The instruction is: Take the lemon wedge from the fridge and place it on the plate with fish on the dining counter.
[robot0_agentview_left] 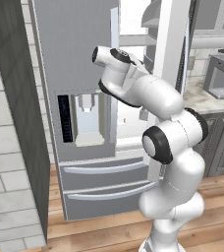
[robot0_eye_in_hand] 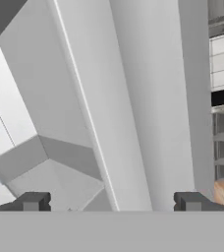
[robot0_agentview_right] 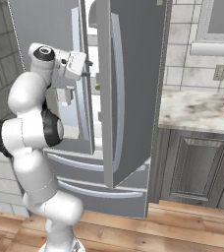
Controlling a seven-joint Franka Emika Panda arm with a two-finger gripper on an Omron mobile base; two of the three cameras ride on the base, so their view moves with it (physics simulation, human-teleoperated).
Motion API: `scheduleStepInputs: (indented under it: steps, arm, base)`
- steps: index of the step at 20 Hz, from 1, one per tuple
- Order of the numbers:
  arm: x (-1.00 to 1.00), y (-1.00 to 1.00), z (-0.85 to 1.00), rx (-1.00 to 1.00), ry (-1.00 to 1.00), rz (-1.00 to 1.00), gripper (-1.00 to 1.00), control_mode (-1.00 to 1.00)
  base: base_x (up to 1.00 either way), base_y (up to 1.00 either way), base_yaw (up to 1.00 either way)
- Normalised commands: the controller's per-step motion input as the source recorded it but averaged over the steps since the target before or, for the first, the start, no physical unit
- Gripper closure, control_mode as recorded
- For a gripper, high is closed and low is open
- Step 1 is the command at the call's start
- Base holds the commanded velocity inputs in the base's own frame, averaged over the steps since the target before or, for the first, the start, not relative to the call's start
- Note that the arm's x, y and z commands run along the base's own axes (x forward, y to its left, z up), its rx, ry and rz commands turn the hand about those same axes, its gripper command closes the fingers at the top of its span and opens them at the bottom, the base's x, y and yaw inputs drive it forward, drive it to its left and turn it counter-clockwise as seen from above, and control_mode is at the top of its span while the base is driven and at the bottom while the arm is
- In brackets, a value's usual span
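Hand (robot0_agentview_left: 142,116) up at the fridge (robot0_agentview_left: 79,59) door gap, left base view. Right base view: a tiny green speck, likely the lemon wedge (robot0_agentview_right: 98,88), inside. Hand view: fingers (robot0_eye_in_hand: 33,202) spread wide, holding nothing. Probably light, soft, slick; best pinched gently across the flanks.

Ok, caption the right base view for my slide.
White Panda arm's gripper reaches into the gap beside the fridge's swung-open right door, next to a marble counter.
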Motion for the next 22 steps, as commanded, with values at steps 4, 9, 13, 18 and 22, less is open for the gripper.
scheduleStepInputs:
  steps: [4,9,13,18,22]
  arm:
    - [0.00,-0.25,0.00,0.00,0.00,0.00,-1.00,-1.00]
    - [0.00,-0.13,0.00,0.00,0.00,0.00,-1.00,-1.00]
    - [0.03,-0.13,0.00,0.00,0.00,0.00,-1.00,-1.00]
    - [0.10,-0.17,-0.01,0.00,0.00,0.00,-1.00,-1.00]
    - [0.11,-0.11,-0.03,0.00,0.00,0.00,-1.00,-1.00]
  base:
    - [0.00,0.00,0.00]
    - [0.00,0.00,0.00]
    - [0.00,0.00,0.00]
    - [0.00,0.00,0.00]
    - [0.00,0.00,0.00]
